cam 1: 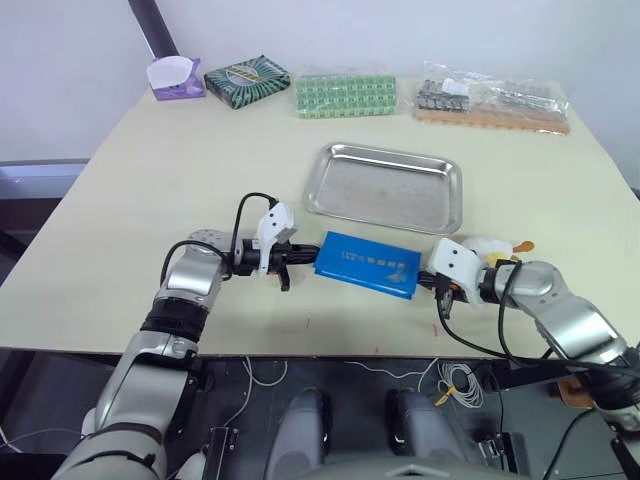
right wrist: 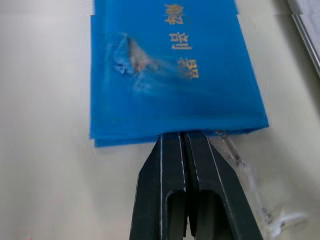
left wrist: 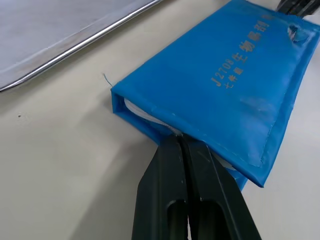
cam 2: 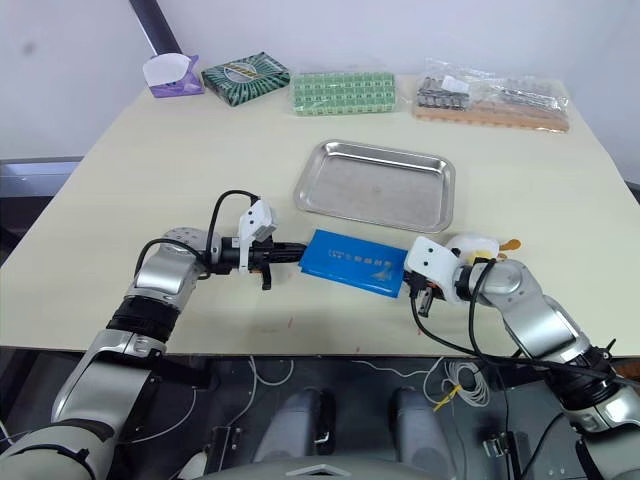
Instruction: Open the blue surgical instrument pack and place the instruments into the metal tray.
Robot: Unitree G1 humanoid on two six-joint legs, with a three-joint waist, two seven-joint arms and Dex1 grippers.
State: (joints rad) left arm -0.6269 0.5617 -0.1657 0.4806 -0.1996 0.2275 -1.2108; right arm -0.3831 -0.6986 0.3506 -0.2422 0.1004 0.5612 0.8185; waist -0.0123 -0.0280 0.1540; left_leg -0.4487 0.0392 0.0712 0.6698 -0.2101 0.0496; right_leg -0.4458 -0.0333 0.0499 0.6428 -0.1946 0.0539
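Pack (cam 1: 367,264) at frame centre, folded, below tray (cam 1: 385,187); left pincer (left wrist: 181,145) and right pincer (right wrist: 184,137) each closed, pinching opposite pack ends.

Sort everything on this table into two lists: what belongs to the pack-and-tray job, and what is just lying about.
Belongs to the job:
blue surgical instrument pack, still folded shut
metal tray
left hand, at the pack's end
right hand, at the opposite end

Lying about, along the far edge:
dark green patterned box
green grid-patterned pack
bagged metal parts
purple holder
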